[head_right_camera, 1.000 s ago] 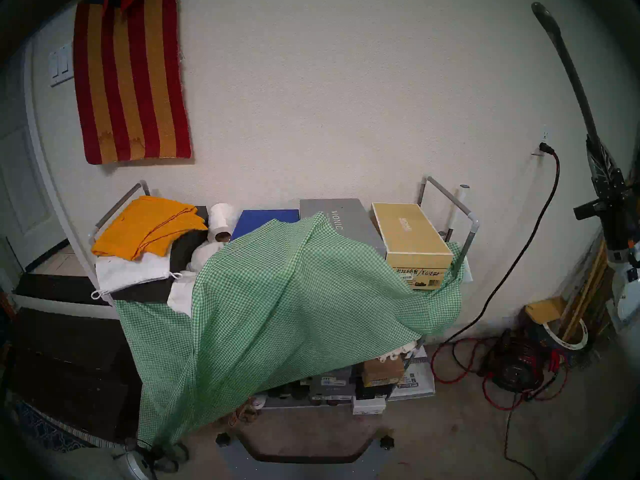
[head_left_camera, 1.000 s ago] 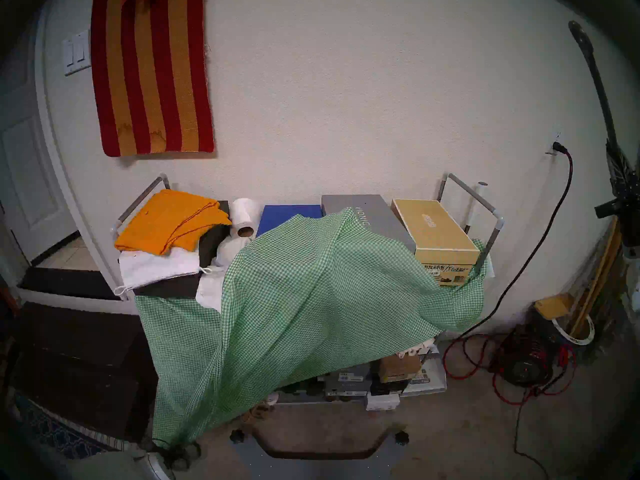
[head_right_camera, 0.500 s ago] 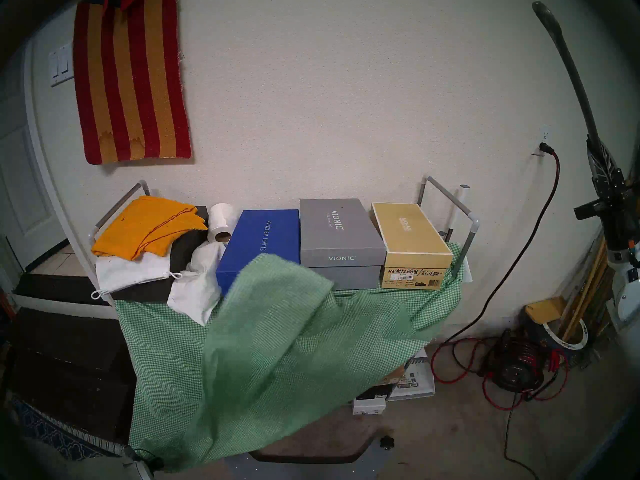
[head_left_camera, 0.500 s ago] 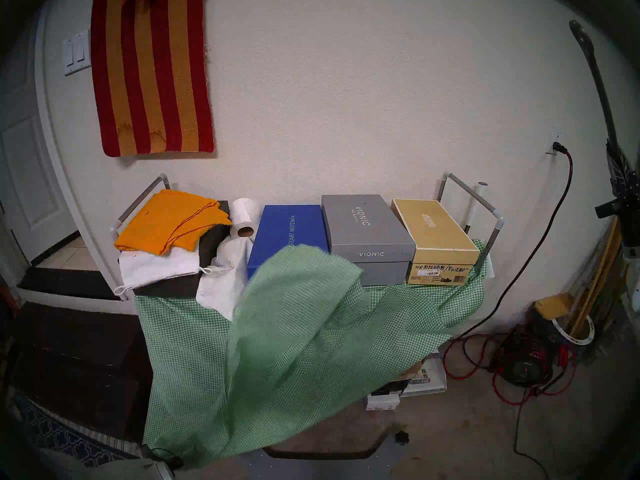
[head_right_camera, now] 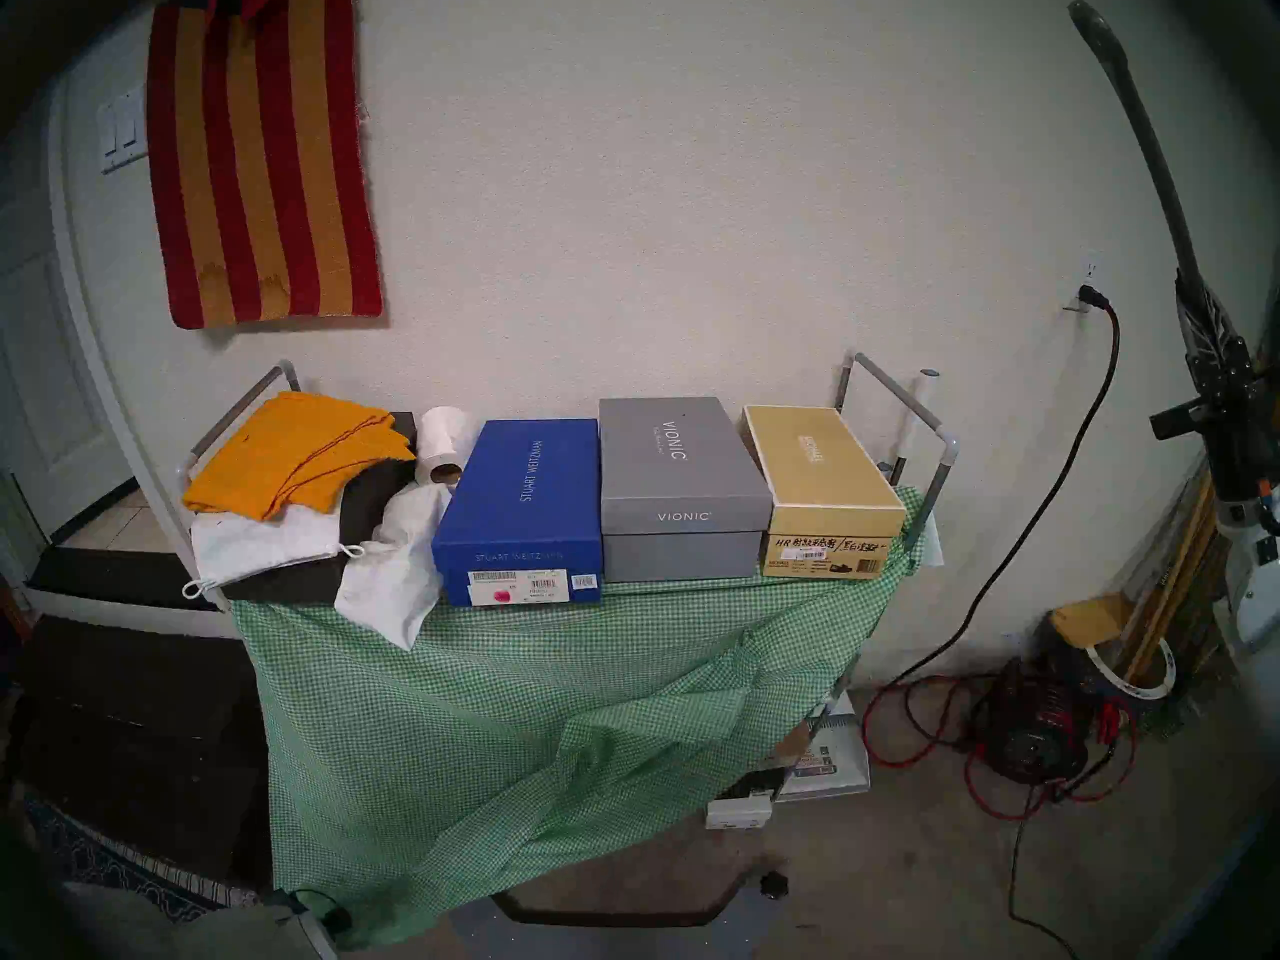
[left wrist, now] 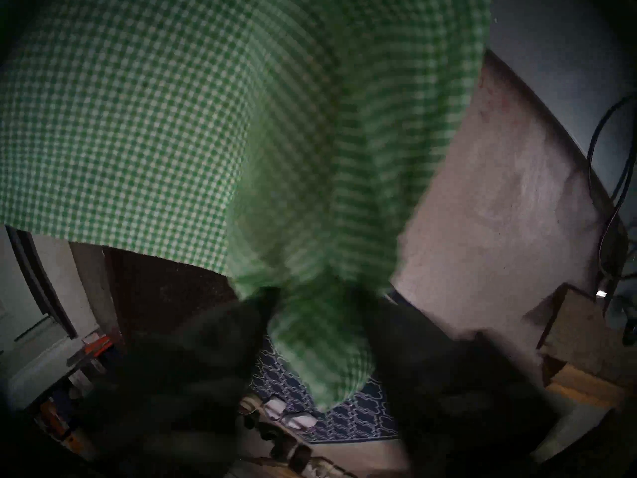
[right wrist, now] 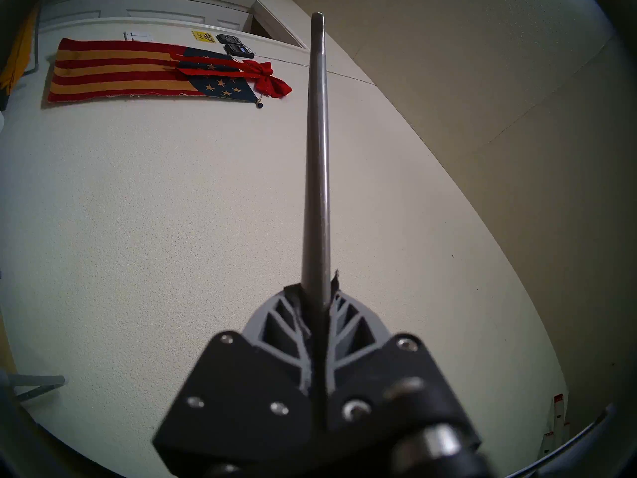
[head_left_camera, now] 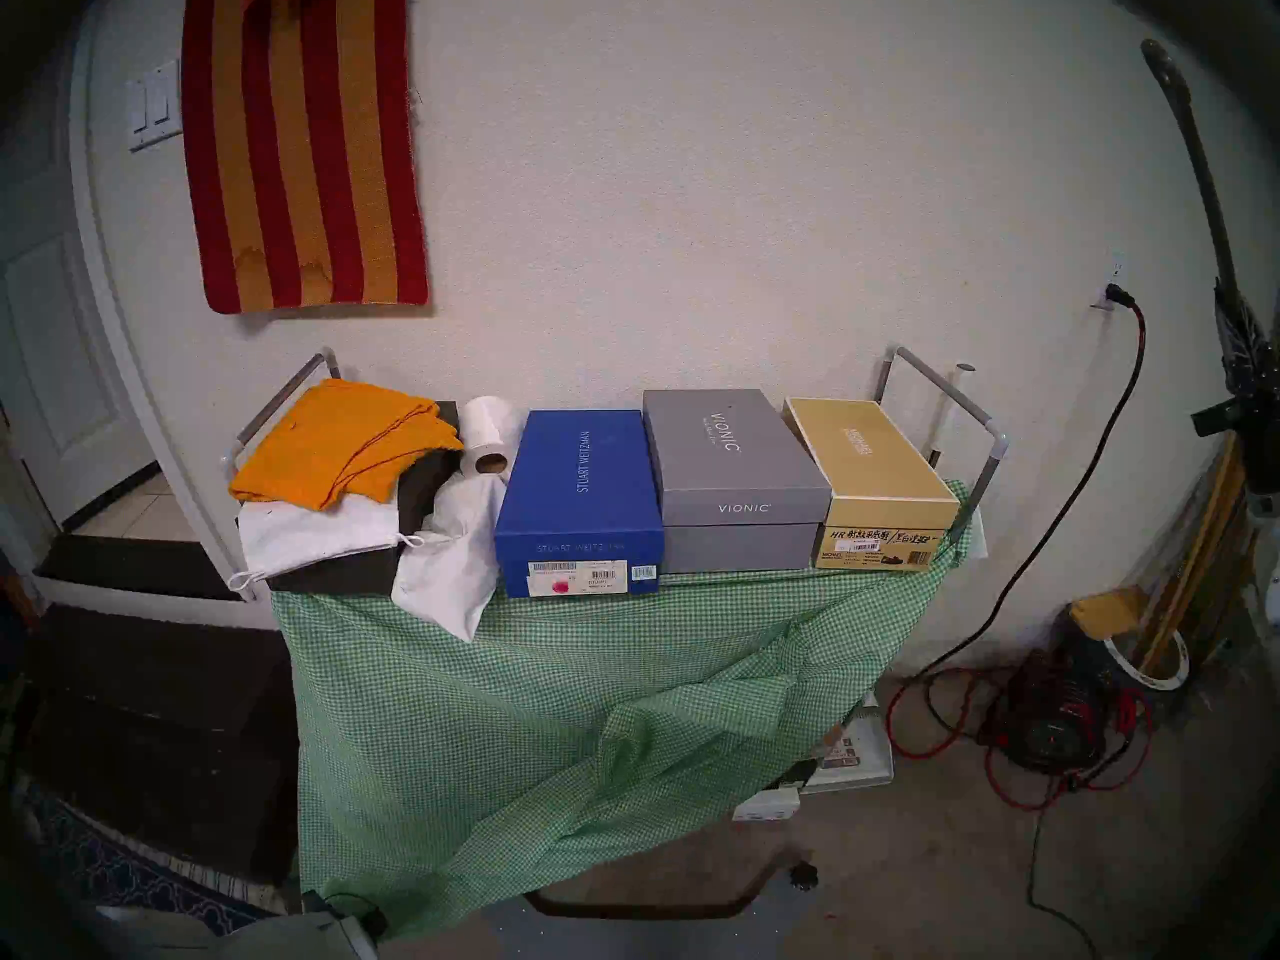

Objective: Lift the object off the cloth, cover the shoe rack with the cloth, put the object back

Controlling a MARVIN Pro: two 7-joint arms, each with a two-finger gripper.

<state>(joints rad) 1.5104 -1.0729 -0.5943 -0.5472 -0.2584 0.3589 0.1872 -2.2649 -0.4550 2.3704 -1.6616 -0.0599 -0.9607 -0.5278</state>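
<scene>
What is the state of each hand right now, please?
Left hand: closed on a bunch of the green checked cloth.
Right hand: closed on the metal shoehorn, held up high.

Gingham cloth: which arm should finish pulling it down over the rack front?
Left. Its pincer is shut on the cloth's bunched lower corner, low by the rack's left front. The right pincer is busy, clamped on the shoehorn held high.

white textured wall with striped rug, white door, bare concrete floor
</scene>
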